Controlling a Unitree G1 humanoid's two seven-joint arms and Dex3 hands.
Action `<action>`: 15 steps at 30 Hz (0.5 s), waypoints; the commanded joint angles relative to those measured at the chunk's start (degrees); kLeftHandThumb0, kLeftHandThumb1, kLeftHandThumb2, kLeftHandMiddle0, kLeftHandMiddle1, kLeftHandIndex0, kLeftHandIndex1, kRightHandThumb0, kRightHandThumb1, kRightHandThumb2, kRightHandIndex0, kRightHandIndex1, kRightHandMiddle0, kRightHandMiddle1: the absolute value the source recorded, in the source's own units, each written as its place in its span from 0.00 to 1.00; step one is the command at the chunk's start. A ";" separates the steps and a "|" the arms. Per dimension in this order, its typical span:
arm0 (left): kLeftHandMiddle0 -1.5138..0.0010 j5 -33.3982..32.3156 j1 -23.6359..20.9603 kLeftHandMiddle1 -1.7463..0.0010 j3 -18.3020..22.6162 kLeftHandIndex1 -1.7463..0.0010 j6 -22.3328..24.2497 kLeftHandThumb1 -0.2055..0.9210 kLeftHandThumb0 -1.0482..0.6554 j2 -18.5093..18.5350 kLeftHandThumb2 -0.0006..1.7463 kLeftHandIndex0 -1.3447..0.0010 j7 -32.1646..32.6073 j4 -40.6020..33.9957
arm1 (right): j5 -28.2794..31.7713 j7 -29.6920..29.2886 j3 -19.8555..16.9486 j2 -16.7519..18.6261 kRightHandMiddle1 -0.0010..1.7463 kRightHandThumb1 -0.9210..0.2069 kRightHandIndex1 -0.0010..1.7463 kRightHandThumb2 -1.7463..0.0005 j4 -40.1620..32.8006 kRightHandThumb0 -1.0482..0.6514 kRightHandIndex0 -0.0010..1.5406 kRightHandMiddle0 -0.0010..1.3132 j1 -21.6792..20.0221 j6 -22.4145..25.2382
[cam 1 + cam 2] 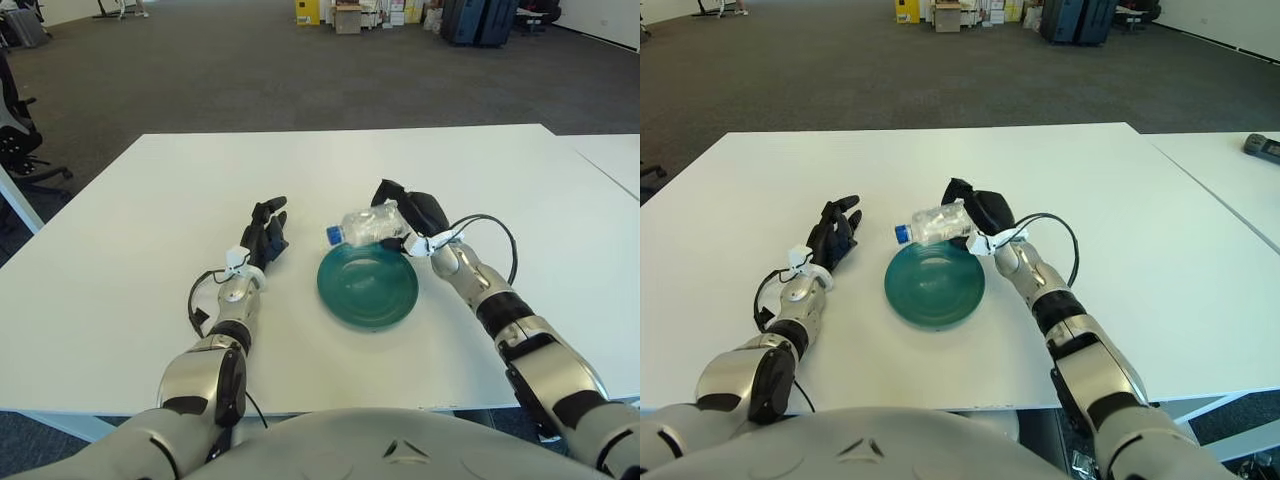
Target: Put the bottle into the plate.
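Note:
A clear plastic bottle [366, 226] with a blue cap lies sideways in my right hand [405, 215], cap pointing left. My right hand is shut on it and holds it in the air just above the far rim of the green plate [368, 285]. That round plate sits on the white table, in front of me at centre. My left hand [264, 236] shows to the left of the plate, fingers relaxed and holding nothing.
The white table [130, 250] stretches wide on both sides of the plate. A second white table [615, 160] adjoins at the right. Grey carpet, an office chair [15, 130] at far left and boxes at the back lie beyond.

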 commanded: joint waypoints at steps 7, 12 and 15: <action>0.75 1.04 2.59 0.99 -0.79 0.41 3.30 1.00 0.07 -0.01 0.52 1.00 0.16 2.36 | 0.40 4.60 -0.42 -2.88 1.00 0.85 0.94 0.03 -8.27 0.62 0.59 0.50 2.08 -1.46; 0.76 0.97 2.60 1.00 -0.97 0.43 3.77 1.00 0.07 0.16 0.52 1.00 -0.12 2.45 | 2.63 12.50 -0.47 -4.73 1.00 0.86 0.95 0.02 -12.40 0.62 0.59 0.51 3.62 -0.57; 0.76 1.00 2.60 1.00 -1.05 0.43 3.62 1.00 0.07 0.24 0.52 1.00 0.06 2.46 | 3.49 16.29 -0.85 -5.24 1.00 0.87 0.94 0.02 -14.23 0.62 0.60 0.51 4.23 0.44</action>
